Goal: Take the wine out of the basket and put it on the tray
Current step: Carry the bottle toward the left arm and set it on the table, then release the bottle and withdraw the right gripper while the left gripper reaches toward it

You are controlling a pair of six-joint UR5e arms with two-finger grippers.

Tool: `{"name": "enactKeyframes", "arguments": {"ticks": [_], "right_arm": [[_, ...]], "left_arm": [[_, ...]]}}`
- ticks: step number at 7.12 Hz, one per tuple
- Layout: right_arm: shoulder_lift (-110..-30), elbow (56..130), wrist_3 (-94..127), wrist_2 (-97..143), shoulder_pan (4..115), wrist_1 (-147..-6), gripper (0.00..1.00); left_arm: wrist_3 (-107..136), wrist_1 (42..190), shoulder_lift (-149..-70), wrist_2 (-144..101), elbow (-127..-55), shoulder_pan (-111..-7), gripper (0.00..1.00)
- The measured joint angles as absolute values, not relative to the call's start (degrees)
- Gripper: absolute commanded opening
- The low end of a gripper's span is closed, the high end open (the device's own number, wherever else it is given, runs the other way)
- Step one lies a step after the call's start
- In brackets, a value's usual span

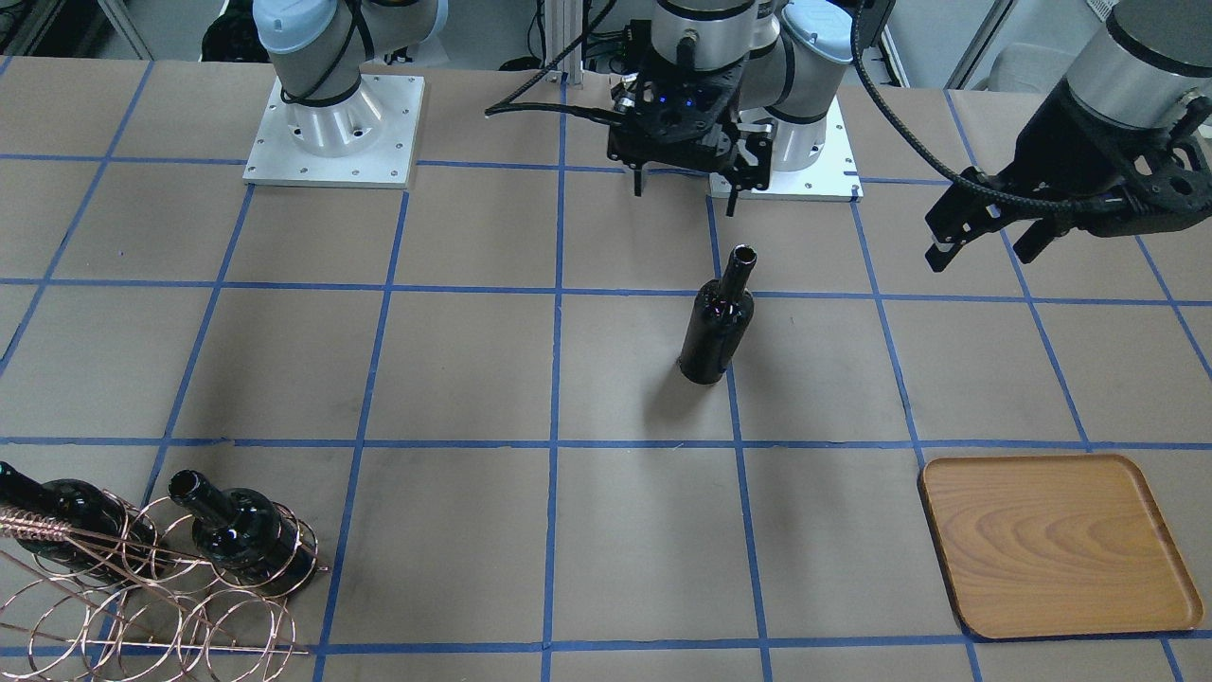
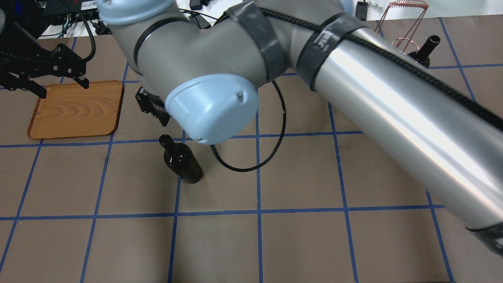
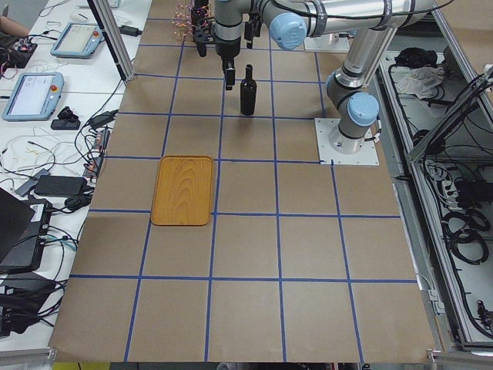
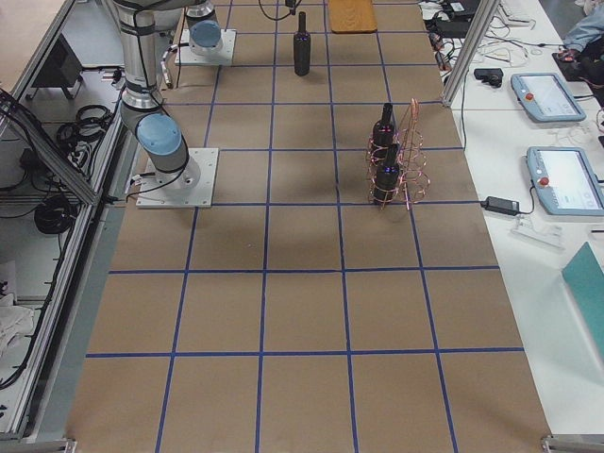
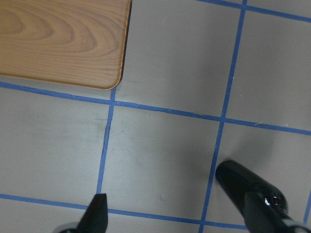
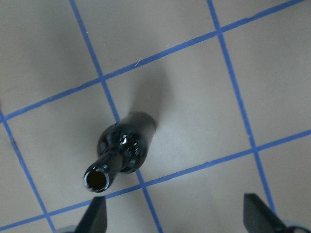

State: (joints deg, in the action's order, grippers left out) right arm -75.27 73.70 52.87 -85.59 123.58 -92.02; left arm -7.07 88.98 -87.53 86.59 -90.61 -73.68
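Observation:
One wine bottle (image 1: 717,327) stands upright on the table, apart from the basket; it also shows in the overhead view (image 2: 182,165). My right gripper (image 1: 693,180) hangs open and empty above and just behind it. Its wrist view looks down on the bottle's mouth (image 6: 97,178), which lies off to one side of its two spread fingers. The copper wire basket (image 1: 142,587) holds two more bottles (image 1: 251,535) (image 1: 57,507). My left gripper (image 1: 985,242) is open and empty, in the air near the wooden tray (image 1: 1056,545). In the overhead view it (image 2: 63,87) hangs over the tray's (image 2: 76,114) far edge.
The right arm's upper links (image 2: 353,78) cross the overhead view and hide much of the table's middle. A black cable (image 2: 275,153) loops down from that arm. The left wrist view shows the tray's corner (image 5: 58,39) and the standing bottle (image 5: 243,184).

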Motion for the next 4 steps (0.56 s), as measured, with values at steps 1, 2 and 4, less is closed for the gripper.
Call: {"name": "enactKeyframes", "arguments": {"ticks": [1,2,4], "right_arm": [[-77.93,73.95,46.4,-85.6,118.73,-88.18,1.0],[-80.32,74.06,38.99,-85.79,113.05,-84.42,1.0],[-84.93,75.68,22.88,-86.55,102.37,-77.85,0.99]], "left_arm": [[-6.74,89.15,-87.2,86.36,-90.71,-76.07,1.0],[-6.4,89.24,-87.02,86.39,-90.86,-78.8,1.0],[-5.09,89.17,-86.87,86.36,-92.42,-83.85,1.0]]}}
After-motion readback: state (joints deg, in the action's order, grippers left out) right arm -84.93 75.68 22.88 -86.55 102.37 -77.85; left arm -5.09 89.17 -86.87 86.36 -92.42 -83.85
